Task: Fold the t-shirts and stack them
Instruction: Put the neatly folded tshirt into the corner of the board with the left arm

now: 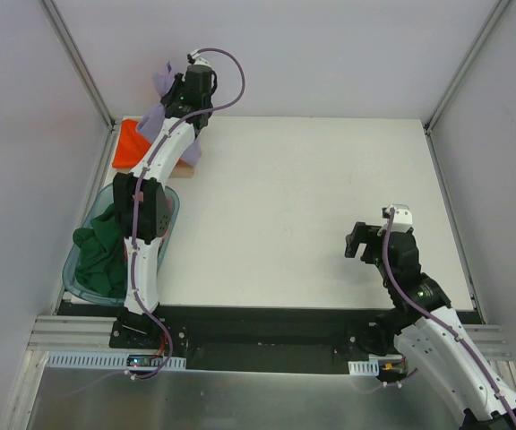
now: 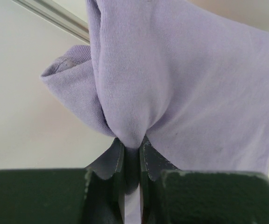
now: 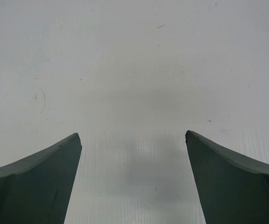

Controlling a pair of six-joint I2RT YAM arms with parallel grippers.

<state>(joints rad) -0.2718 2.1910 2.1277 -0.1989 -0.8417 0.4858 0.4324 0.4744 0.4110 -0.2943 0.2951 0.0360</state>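
Well to the right of the teal tub point(image 1: 73, 269), the right fingers point(image 3: 41, 182) hang over bare white tabletop point(image 1: 312, 197), spread wide apart with nothing between them. The tub itself sits at the near left of the tabletop, and the dark green t-shirt point(image 1: 101, 255) is heaped inside it, some cloth bulging up to the rim. The left arm reaches over the tub's right side toward the far corner. Just beyond the tub lies the bright orange t-shirt point(image 1: 130, 143), folded flat at the left edge. Farther beyond the tub, at the back edge, the left fingers point(image 2: 152, 163) are pinched tight on a gathered fold of the lavender t-shirt point(image 2: 186, 84). Its cloth drapes away from the grip, with a sleeve opening showing to one side in the wrist view.
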